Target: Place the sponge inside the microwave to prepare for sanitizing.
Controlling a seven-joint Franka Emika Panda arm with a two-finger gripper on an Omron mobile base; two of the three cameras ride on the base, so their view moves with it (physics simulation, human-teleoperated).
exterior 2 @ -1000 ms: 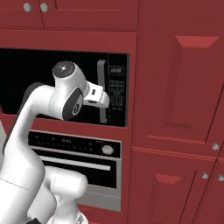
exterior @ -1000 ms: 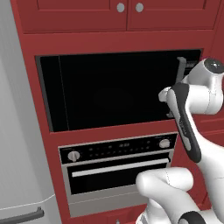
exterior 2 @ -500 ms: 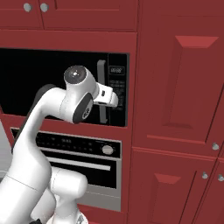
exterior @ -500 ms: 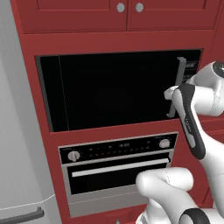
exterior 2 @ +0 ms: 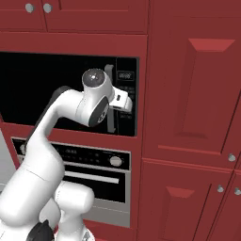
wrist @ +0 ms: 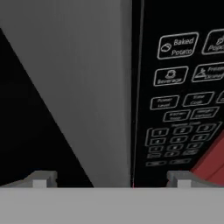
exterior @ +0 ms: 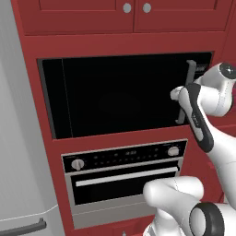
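Gripper (wrist: 110, 178) stands spread wide and empty at the microwave (exterior: 124, 97), its tips either side of the grey door handle (wrist: 83, 87), with the button panel (wrist: 183, 109) just right. I cannot see the sponge. To open the door well, centre the bar between the tips, close squarely, then pull out in an arc. Red cabinets (exterior 2: 188, 94) crowd the right; the oven (exterior: 124, 175) sits below.
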